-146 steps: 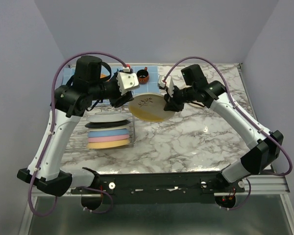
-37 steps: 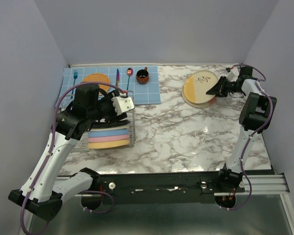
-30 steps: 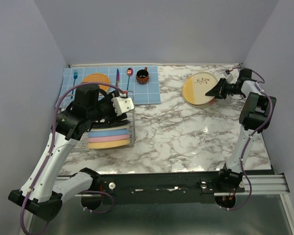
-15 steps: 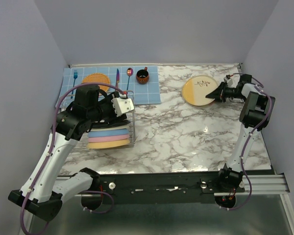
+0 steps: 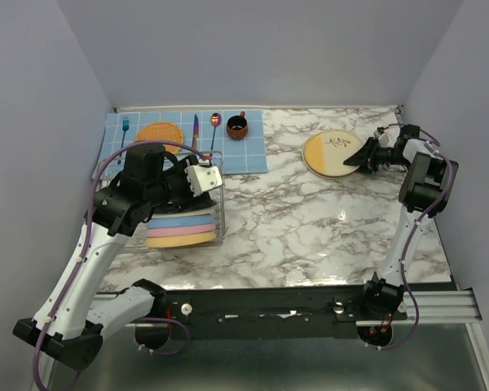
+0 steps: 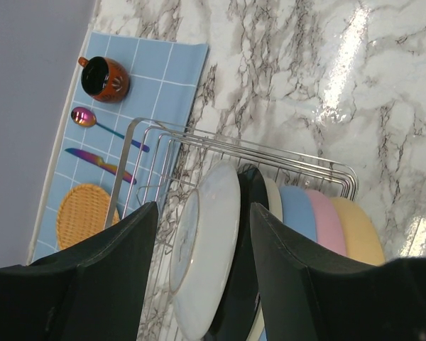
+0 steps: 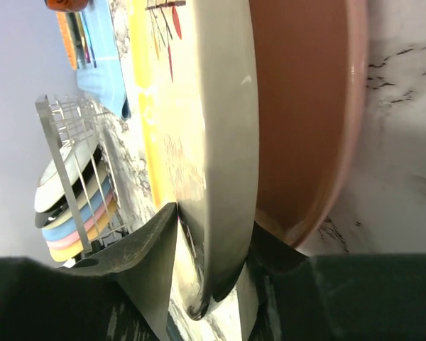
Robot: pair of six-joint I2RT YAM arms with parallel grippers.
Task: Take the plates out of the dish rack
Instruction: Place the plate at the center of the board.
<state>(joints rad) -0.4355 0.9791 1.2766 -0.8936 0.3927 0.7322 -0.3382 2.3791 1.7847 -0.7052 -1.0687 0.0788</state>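
Observation:
The dish rack [image 5: 221, 218] stands at the left and holds several plates on edge [image 5: 179, 228]. In the left wrist view my left gripper [image 6: 202, 273] is open. Its fingers [image 6: 99, 284] hover above the outermost whitish plate [image 6: 209, 241], with black, cream, blue, pink and yellow plates behind it. My right gripper [image 5: 361, 155] is opening at the rim of the cream-and-yellow twig plate [image 5: 330, 152]. That plate [image 7: 220, 142] lies nearly flat on a pinkish-brown plate [image 7: 305, 106] at the back right.
A blue checked placemat [image 5: 246, 153] lies at the back left with an orange woven disc [image 5: 159, 131], cutlery and a dark red cup [image 5: 237, 126]. The rack also shows far off in the right wrist view [image 7: 57, 135]. Walls close the table's back and sides.
My right gripper carried the twig plate from mid-table to the back right, then lowered it from tilted to nearly flat. My left gripper dropped back over the rack above the outermost plate.

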